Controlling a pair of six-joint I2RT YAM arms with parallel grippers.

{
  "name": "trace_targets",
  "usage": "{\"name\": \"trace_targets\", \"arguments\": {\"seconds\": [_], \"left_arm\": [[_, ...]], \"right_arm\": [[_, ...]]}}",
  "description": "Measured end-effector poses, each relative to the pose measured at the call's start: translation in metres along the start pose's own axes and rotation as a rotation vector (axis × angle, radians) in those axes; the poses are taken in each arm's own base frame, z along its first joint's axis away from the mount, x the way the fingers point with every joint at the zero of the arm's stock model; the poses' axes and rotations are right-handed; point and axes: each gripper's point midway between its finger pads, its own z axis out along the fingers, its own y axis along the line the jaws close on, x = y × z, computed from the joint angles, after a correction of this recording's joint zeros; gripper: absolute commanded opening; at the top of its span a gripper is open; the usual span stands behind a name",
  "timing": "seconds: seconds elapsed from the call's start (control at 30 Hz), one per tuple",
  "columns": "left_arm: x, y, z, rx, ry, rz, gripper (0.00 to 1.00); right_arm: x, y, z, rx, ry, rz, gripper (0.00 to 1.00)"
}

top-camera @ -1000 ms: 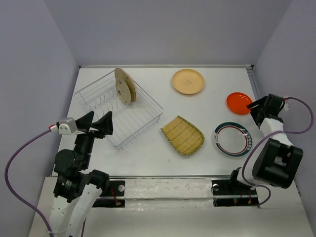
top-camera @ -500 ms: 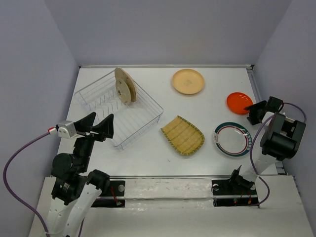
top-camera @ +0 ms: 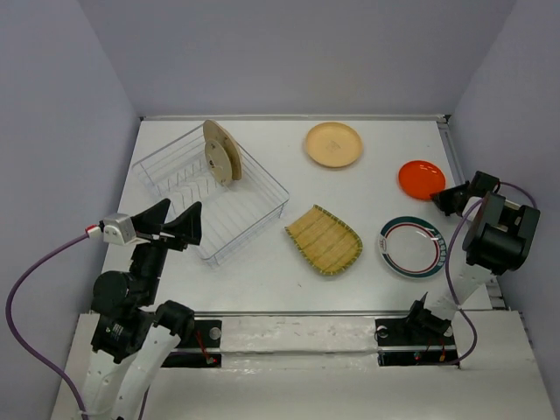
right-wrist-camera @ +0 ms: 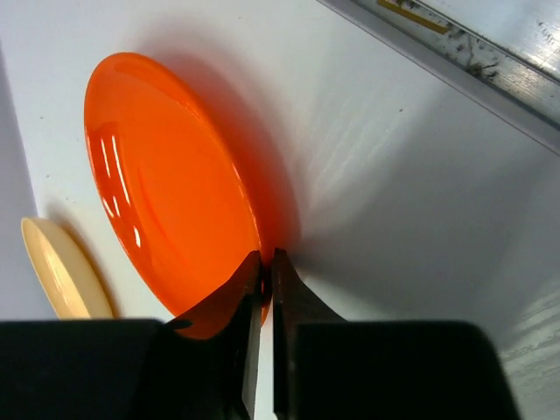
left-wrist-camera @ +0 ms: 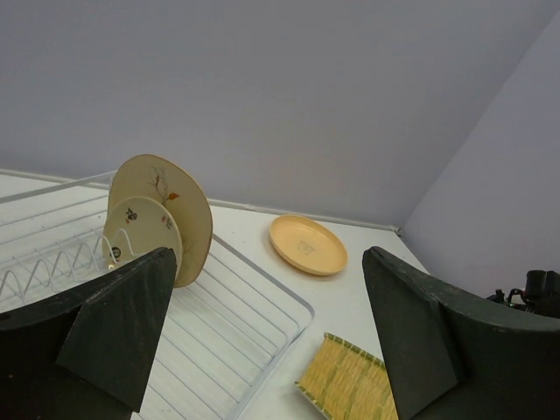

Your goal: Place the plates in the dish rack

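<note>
six plates: three round tan, one larger tan plate [left-wrist-camera: 179,206], one smaller tan plate [left-wrist-camera: 140,229], one flat tan plate [top-camera: 333,144]; one red-orange plate [top-camera: 420,179]; one white ringed plate [top-camera: 411,247]; one ribbed yellow plate [top-camera: 325,239]; one wire dish rack [top-camera: 241,214]; two arms, two grippers: left gripper [top-camera: 179,208], right gripper [right-wrist-camera: 266,255]

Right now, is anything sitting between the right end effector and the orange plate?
Nothing visible. The right end effector is pinched on the near rim of the orange plate, so no gap is left to block.
</note>
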Motion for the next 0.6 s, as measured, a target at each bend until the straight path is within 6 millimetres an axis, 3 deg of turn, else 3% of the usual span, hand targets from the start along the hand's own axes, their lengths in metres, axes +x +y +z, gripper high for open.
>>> {"name": "trace_targets", "arguments": {"seconds": [0.17,0.23,0.3,0.33,0.47,0.5,0.53,0.6], "left_arm": [[0.0,0.0,0.0,-0.001,0.002,0.001,0.99],[0.001,0.0,0.001,-0.001,0.003,0.001,0.99],[0.001,0.0,0.001,-0.002,0.004,0.001,0.99],[0.001,0.0,0.001,-0.003,0.005,0.001,0.99],[0.001,0.003,0.001,-0.015,0.003,0.002,0.99],[0.0,0.004,0.001,-0.022,-0.002,0.003,0.99],[-0.001,0.005,0.001,-0.03,-0.008,0.002,0.99],[-0.007,0.008,-0.002,-0.046,-0.034,0.001,0.99]], "right_arm": [[-0.002,0.008,-0.017,0.016,-0.051,-0.029,0.07],[0.0,0.026,-0.035,0.015,-0.089,-0.087,0.07],[0.004,0.056,-0.056,-0.004,-0.152,-0.187,0.07],[0.013,0.097,-0.077,-0.072,-0.193,-0.277,0.07],[0.048,0.208,-0.141,-0.265,-0.318,-0.494,0.07],[0.066,0.24,-0.168,-0.339,-0.348,-0.548,0.07],[0.078,0.255,-0.181,-0.376,-0.355,-0.574,0.07],[0.112,0.295,-0.228,-0.468,-0.401,-0.645,0.07]]}}
